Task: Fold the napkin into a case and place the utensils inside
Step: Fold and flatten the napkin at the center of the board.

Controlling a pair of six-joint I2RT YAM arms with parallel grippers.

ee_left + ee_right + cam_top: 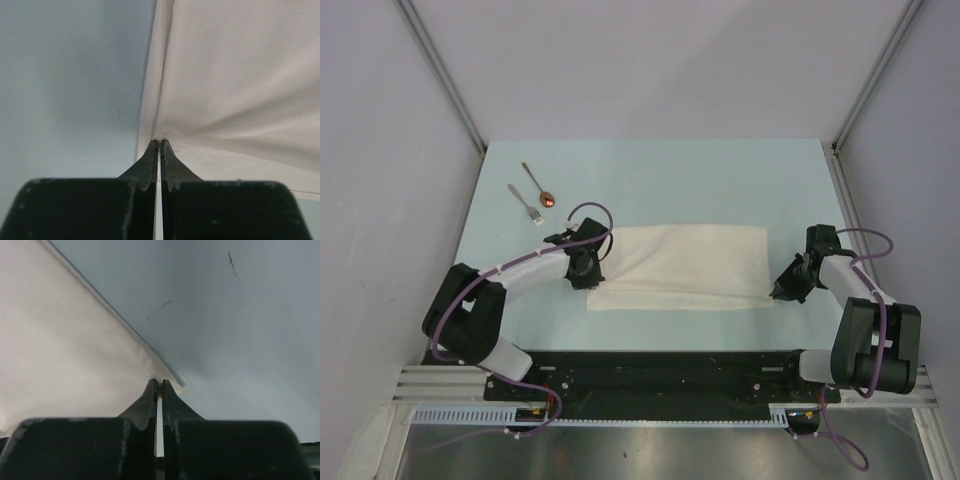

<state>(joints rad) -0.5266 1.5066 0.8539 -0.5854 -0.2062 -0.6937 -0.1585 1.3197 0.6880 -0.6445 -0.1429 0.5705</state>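
Cream-white cloth napkin [685,262] lies flat at centre frame in the top view, on the pale blue counter [670,170]. It is a wide rectangle, long side running left to right. A seam line runs along near its lower edge, so it looks doubled over with a narrow strip of the under layer showing. I can't confirm the layer count from this height.

Left gripper [588,272] is at the napkin's left edge, towards the lower left corner. In the left wrist view the left gripper [159,142] has its jaws pressed together with only a hairline between them. They are nipping the napkin [240,75] at its edge, and creases fan out to the right from the tips.

Right gripper [782,292] is at the napkin's lower right corner. In the right wrist view the right gripper [159,382] has its jaws closed the same way, pinching the corner tip of the napkin [60,350]. The cloth spreads away to the upper left of that frame, with bare counter on the right.

Utensils are in the upper left of the top view, on the counter and well apart from the napkin. The small silver metal fork [524,203] and the slim-handled spoon with the copper-orange bowl [536,182] lie side by side on matching diagonals, just beside each other. The spoon's bowl is at the lower right end. Neither gripper is touching them.
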